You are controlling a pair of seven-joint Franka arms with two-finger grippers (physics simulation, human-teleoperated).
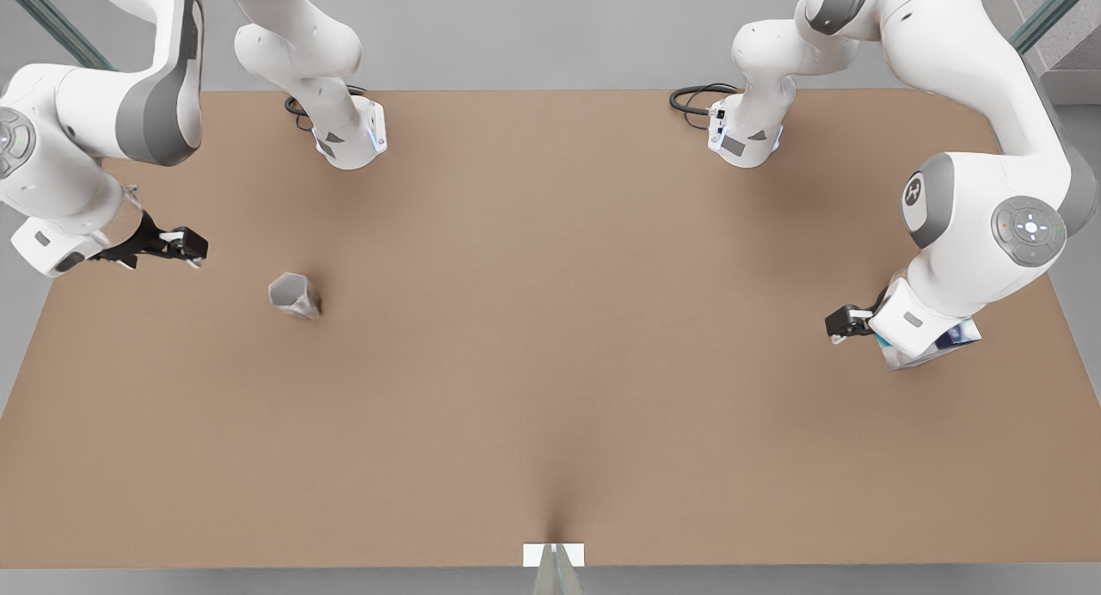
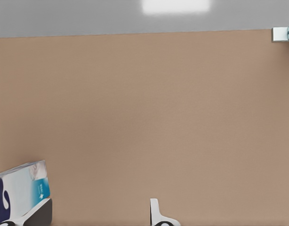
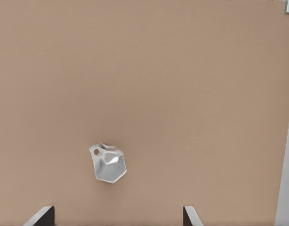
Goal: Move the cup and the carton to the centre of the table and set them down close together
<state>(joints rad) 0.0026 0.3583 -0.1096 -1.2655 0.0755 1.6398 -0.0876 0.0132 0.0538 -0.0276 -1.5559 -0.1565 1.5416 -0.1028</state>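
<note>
**Cup in the open, carton half hidden under an arm**

The small pale grey-white tapered cup with a faceted rim (image 1: pixel 295 295) stands on the plain matte tan-brown desk (image 1: pixel 550 363), towards the desk edge at the front view's left and roughly midway between the far and near edges. In the right wrist view the cup (image 3: pixel 108 163) sits between and ahead of two dark fingertips (image 3: pixel 42 216) that are spread wide, touching neither. So the right end effector (image 1: pixel 176 247) is open and empty; it hovers near that same desk edge, just beyond the cup.

The small rectangular carton printed white, teal-blue and dark navy-purple (image 1: pixel 942 341) lies near the opposite desk edge, at the front view's right. The white wrist of the arm covers most of it there, leaving a corner and a strip of print visible. In the left wrist view the carton (image 2: pixel 20 190) is cut off by the picture's border, beside one fingertip (image 2: pixel 38 213). The left end effector (image 1: pixel 847 324) is open, with nothing between its fingers.
</note>
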